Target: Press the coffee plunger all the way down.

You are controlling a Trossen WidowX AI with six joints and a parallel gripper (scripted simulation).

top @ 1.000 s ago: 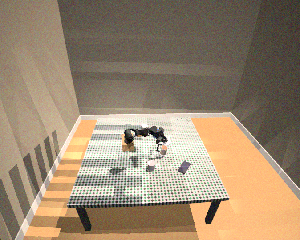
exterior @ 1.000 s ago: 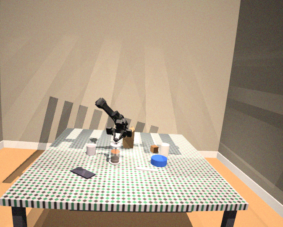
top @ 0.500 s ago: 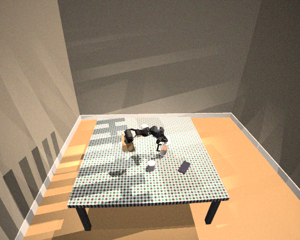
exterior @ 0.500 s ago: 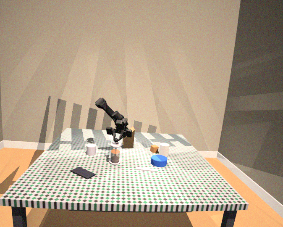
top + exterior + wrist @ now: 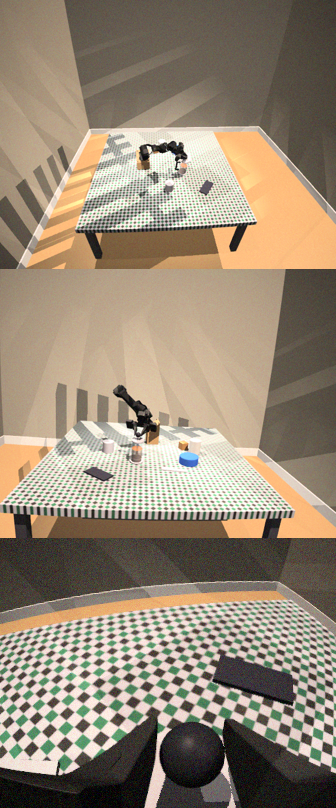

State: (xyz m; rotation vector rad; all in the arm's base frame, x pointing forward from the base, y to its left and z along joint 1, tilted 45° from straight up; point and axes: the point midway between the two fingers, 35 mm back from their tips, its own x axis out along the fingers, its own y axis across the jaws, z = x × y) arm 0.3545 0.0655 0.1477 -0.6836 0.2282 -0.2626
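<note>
The coffee press stands upright on the checkered table, clear-walled with an orange band and a dark bottom. Its black handle shows in the top view. The round black plunger knob sits close above the pale lid; little or no rod shows between them. My gripper is open, pointing down, with one finger on each side of the knob. Narrow gaps show beside the knob in the wrist view. The inside of the press is too small to read exactly.
A pale mug and a dark flat slab lie near the press. A blue round container, white cylinder, orange cube and white strip are to one side. A wooden block stands behind.
</note>
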